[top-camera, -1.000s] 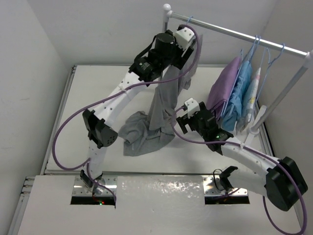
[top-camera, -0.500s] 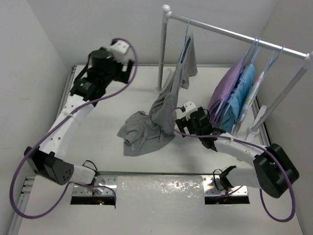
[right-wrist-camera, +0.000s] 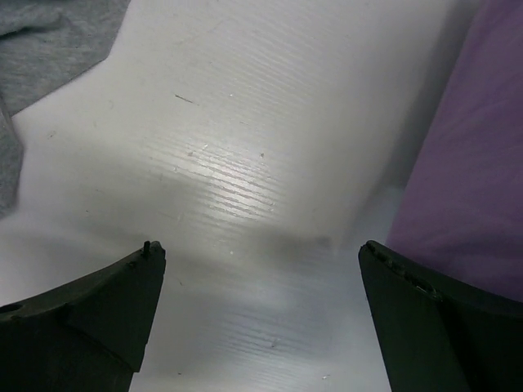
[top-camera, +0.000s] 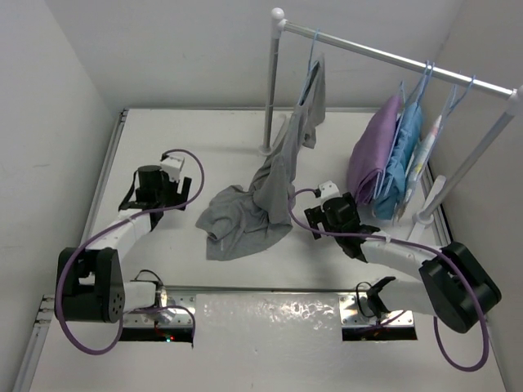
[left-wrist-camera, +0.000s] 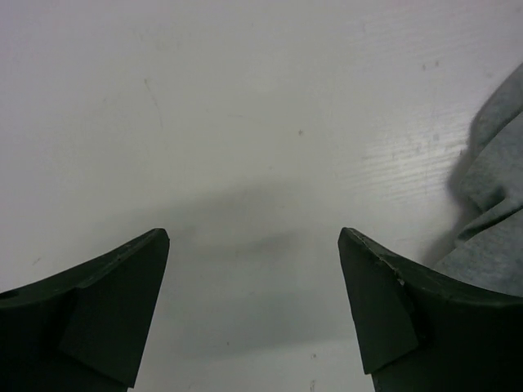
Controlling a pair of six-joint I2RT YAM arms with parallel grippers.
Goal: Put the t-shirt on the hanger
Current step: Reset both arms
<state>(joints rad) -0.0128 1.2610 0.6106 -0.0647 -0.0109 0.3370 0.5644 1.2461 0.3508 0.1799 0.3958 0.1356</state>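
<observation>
The grey t-shirt [top-camera: 274,175] hangs by one upper part from the pale-blue hanger [top-camera: 310,65] on the rail. Its lower part lies bunched on the table [top-camera: 237,220]. My left gripper [top-camera: 181,194] is open and empty, low over the table to the left of the shirt. In the left wrist view [left-wrist-camera: 253,237] the shirt's edge [left-wrist-camera: 494,196] shows at the right. My right gripper [top-camera: 320,208] is open and empty, low between the shirt and the purple garment. In the right wrist view [right-wrist-camera: 261,249] the shirt [right-wrist-camera: 49,33] is at the upper left.
A white rail [top-camera: 392,57] on a post [top-camera: 270,90] crosses the back right. A purple garment [top-camera: 368,159], also in the right wrist view [right-wrist-camera: 474,147], and a light-blue garment [top-camera: 404,155] hang there on their own hangers. Walls close in on both sides.
My left arm has let go up at the hanger and swung down to the left, low over the table. My right gripper has dropped a little lower. The shirt stays hanging.
</observation>
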